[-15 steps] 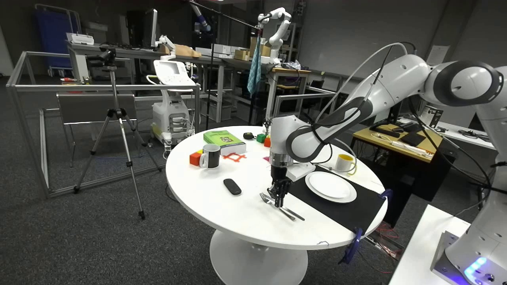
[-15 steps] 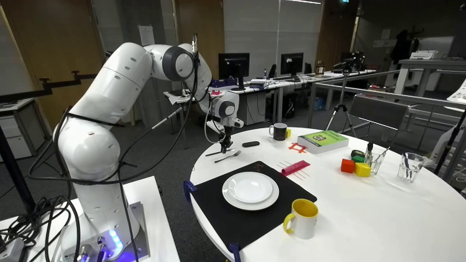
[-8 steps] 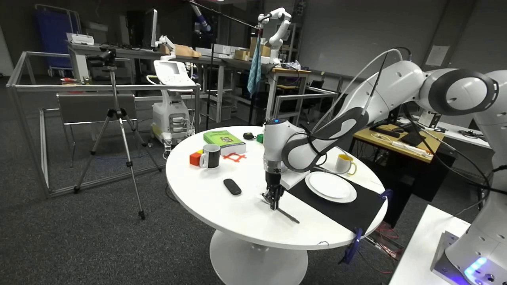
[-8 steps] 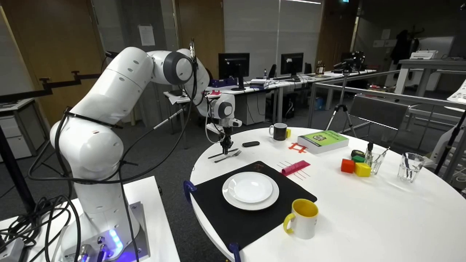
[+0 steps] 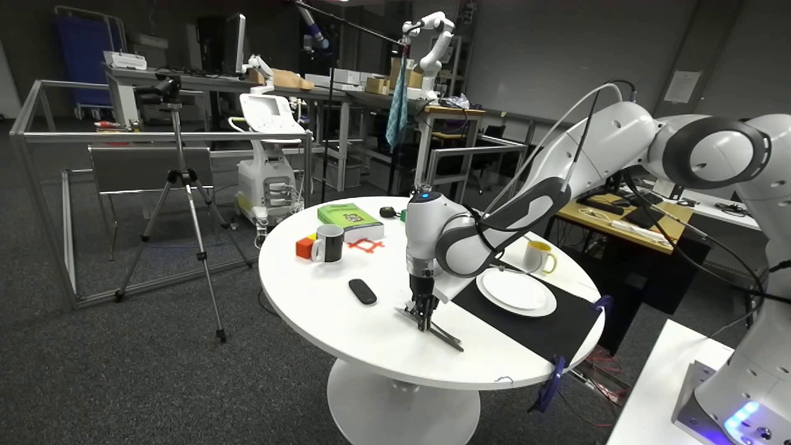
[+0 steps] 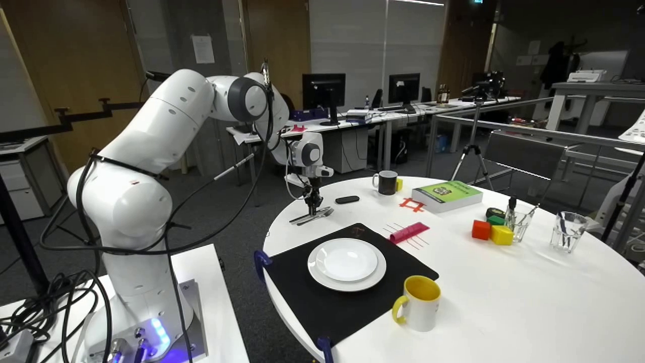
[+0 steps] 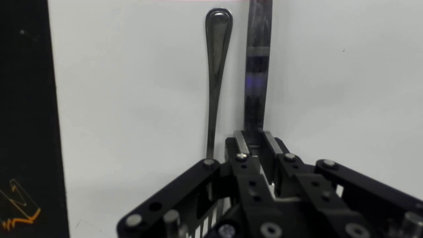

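The gripper (image 7: 255, 140) pinches the knife (image 7: 257, 82), now nearer the fork (image 7: 218, 46) and turned more in line with it than a second ago — just beside it, on the side away from the black mat (image 7: 28, 99) — so the two look almost parallel.

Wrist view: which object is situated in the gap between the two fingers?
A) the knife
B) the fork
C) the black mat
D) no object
A, because the flat metal knife runs into the gap between the fingers, while the fork lies outside this gap.
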Motion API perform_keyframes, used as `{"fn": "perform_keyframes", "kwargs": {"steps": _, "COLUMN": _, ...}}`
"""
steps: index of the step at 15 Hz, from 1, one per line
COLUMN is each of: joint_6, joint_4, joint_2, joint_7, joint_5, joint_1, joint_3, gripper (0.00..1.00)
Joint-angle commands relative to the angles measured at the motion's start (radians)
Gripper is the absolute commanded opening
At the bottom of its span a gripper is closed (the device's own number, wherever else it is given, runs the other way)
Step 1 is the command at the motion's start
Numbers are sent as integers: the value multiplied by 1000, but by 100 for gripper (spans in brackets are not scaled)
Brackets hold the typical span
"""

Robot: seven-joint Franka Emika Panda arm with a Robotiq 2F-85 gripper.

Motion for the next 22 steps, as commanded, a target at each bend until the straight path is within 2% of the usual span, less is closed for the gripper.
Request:
{"fn": "perform_keyframes", "kwargs": {"steps": 1, "joint_6": -21, "joint_4": 36, "joint_2": 12, "joint_7": 20, "joint_5": -23, "joint_1": 16, "joint_3": -16, "gripper": 47}}
{"fn": "perform_keyframes", "kwargs": {"steps": 8, "joint_6": -2, "joint_4": 0, "joint_2": -27, "joint_7": 29, "joint_5": -20, "joint_1": 11, "joint_3": -19, "gripper": 99}}
{"fn": "perform_keyframes", "kwargs": {"steps": 15, "joint_6": 62, "joint_4": -97, "joint_2": -125, "joint_7": 63, "joint_5": -23, "joint_1": 2, "joint_3": -41, "gripper": 100}}
{"fn": "perform_keyframes", "kwargs": {"steps": 22, "joint_6": 117, "joint_4": -287, "joint_2": -288, "joint_7": 98, "joint_5": -18, "joint_1": -23, "joint_3": -66, "gripper": 100}}
